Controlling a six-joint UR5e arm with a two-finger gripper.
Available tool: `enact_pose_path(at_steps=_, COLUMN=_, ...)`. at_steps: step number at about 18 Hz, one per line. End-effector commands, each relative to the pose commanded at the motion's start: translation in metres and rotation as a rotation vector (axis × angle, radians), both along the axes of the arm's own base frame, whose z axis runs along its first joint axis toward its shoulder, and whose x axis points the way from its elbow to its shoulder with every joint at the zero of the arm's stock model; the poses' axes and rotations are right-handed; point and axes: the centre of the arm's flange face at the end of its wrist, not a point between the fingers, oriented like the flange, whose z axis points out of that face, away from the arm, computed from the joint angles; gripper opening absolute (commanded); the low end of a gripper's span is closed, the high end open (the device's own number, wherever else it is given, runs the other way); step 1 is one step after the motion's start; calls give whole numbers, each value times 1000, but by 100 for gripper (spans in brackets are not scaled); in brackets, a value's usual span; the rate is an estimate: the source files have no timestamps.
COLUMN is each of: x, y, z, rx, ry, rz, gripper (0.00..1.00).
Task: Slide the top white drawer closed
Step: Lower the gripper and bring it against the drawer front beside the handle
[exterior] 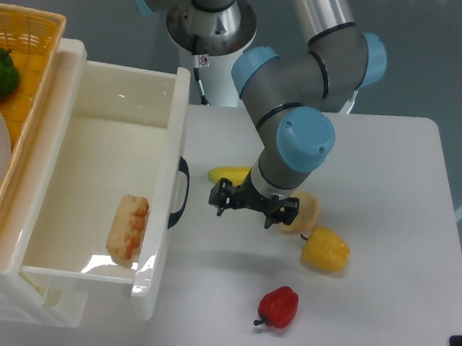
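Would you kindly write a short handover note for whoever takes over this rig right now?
Gripper: above the table right of the drawer handle, holding nothing; the jaws are open.
Top white drawer: pulled fully out, a bread-like piece inside; its black handle faces the gripper, not touched.
Done: nothing on the drawer yet.
Left: reach the front panel and push it left until shut.
Nearby: yellow pepper, red pepper.

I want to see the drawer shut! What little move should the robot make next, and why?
Probably slide the gripper further toward the black handle. The top white drawer is pulled far out, and the gripper sits apart from its front panel, touching nothing, so it cannot push yet.
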Motion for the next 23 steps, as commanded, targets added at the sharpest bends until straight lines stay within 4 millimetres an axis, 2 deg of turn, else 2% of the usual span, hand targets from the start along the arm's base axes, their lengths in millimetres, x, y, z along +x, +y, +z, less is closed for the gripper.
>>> enact_pose_path(at_steps=3, x=8, y=9, z=0, rx=-4, ry=-1, rz=4, gripper=100)
enact_pose_path(at_steps=23, x=18, y=18, z=-1, rx=11, ry=-14, rz=-13, gripper=100)
